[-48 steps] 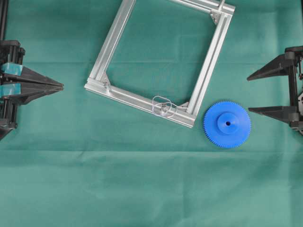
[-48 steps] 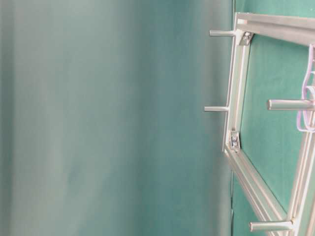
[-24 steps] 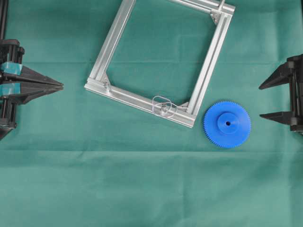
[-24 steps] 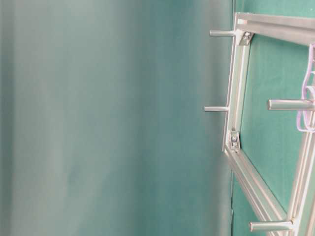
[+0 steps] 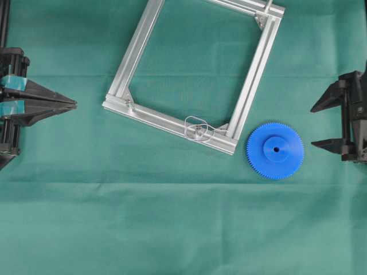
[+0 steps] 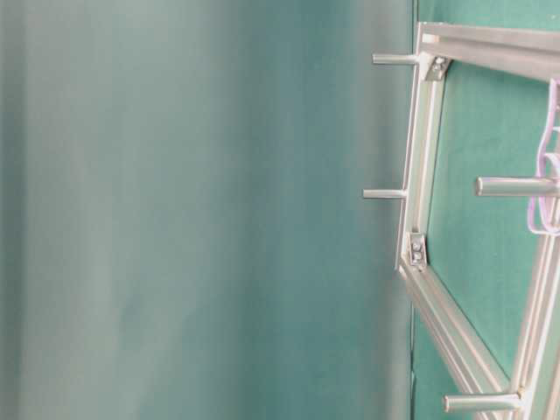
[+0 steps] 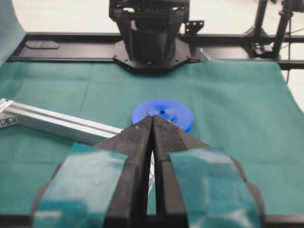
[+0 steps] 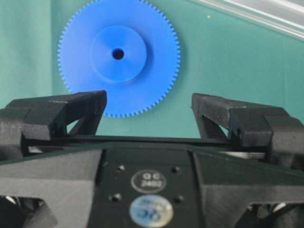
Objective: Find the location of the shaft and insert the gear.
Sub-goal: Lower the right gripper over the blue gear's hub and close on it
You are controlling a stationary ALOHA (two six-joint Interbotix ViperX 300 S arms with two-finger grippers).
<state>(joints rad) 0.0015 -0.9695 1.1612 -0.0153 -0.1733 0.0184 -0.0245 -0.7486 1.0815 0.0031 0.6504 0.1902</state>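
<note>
- Overhead: the bright blue toothed plastic disc gear (image 5: 275,150) lies flat on the green cloth (image 5: 172,229), just ahead of the right gripper (image 5: 322,125), jaws wide apart and empty. The tiny silvery pin shaft with a thin whitish cord looped around it sits on the aluminium frame (image 5: 252,80).
- Left wrist: the left gripper (image 7: 152,124) has its jaws pressed together, the gear beyond their tips.
- Right wrist: the gear lies past the left-hand jaw.

Overhead view: even, diffuse illumination; the green cloth (image 5: 172,229) is sharp, with only soft, short shadows beside the aluminium frame (image 5: 252,80). Table-level view: the left two-thirds is a featureless out-of-focus blur. Left wrist view: bright background beyond the counter nearly overexposed; nearby left claw (image 7: 153,124) soft. Right wrist view: the gear (image 8: 118,54) is moderately sharp, its foreground housing blurred.
</note>
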